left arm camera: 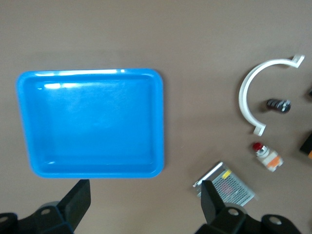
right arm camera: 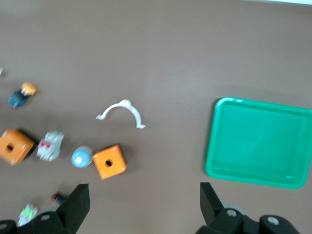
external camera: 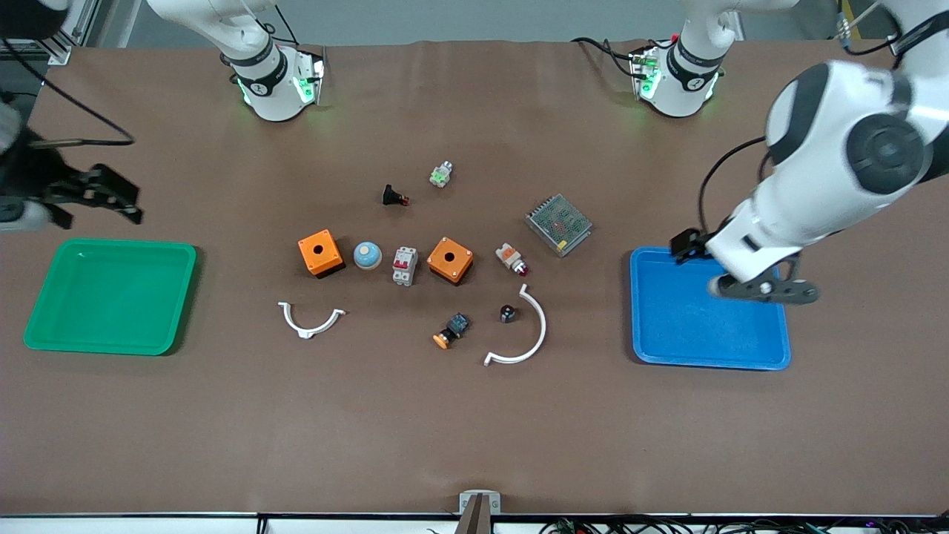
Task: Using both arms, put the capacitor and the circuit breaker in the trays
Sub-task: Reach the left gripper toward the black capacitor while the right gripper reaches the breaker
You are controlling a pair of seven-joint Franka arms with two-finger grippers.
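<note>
Capacitor: tiny black cylinder lying on the brown table, inside the curve of the larger white clip; seen from the front camera it sits at about 4 o'clock from the circuit breaker. In the left wrist view it lies on its side, long axis across the mouth of the clip; its markings are too small to read.

Circuit breaker: white-grey block between the pale blue dome and one orange box, touching neither. Its long axis runs roughly 12 to 6 o'clock in the front view, tilted slightly, red levers facing up. In the right wrist view it is blurred.

Left gripper: fingers spread wide with nothing between them, hanging over the edge of the blue tray that faces the arm bases. In the front view the fingers show at the end of the arm.

Right gripper: jaws parted and empty, over bare table just above the green tray, at about 12 o'clock from it in the front view, where it is cut off at the frame edge.

Trays: both hold nothing.
</note>
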